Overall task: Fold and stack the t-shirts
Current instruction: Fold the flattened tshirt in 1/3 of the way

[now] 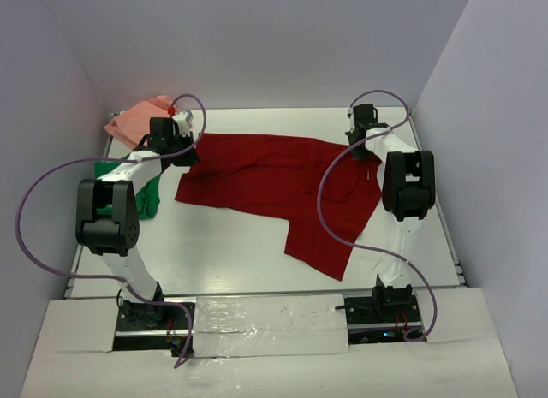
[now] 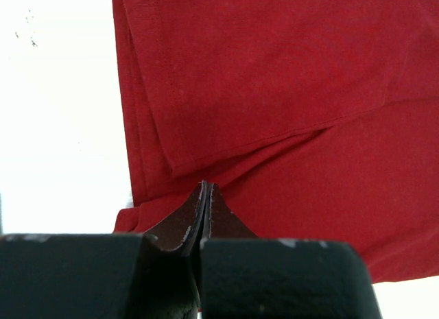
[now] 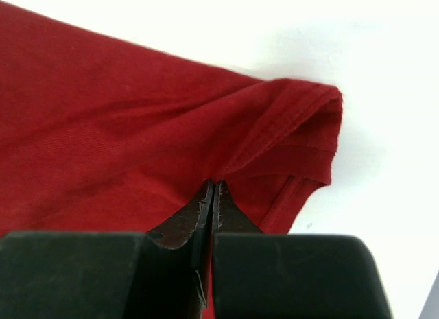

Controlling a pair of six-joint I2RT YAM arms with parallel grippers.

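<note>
On the left, I am watching the left gripper (image 2: 206, 190) pinching the left edge of the dark red t-shirt (image 1: 274, 180), its folds meeting at the closed tips. The shirt is lying spread across the table (image 1: 223, 252) between both arms. On the right, the right gripper (image 3: 214, 187) is clamping bunched cloth just beside a hemmed corner.

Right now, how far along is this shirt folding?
Early on. Nothing looks finished: no neat stack is visible. In hand: the red shirt lies spread and rumpled on the table, with the left end effector and the right end effector each pinched shut on opposite ends of it. Left to do: folding it, then the pink shirt and green shirt, lying apart and unstacked at the left.
</note>
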